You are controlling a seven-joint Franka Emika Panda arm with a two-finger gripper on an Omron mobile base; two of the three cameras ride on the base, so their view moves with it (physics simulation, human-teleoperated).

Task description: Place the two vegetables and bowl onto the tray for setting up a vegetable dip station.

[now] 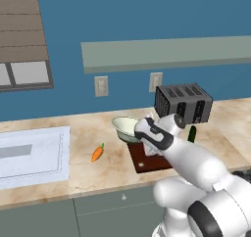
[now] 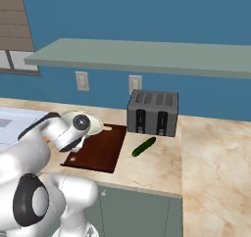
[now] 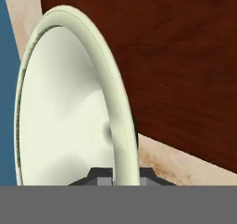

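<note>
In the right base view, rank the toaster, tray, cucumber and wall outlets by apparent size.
1. tray and toaster: look alike in extent, and the arm covers part of the tray, so unranked.
2. cucumber.
3. wall outlets: slightly smaller, but farther from the camera.

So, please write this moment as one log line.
gripper: shut on bowl rim | tray: bare | carrot, cucumber: on counter

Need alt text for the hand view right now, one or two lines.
The pincer is shut on the rim of the pale green-white bowl, one fingertip on each side of the rim. The dark reddish-brown tray lies beyond it, with a strip of beige counter below the tray's edge.
</note>
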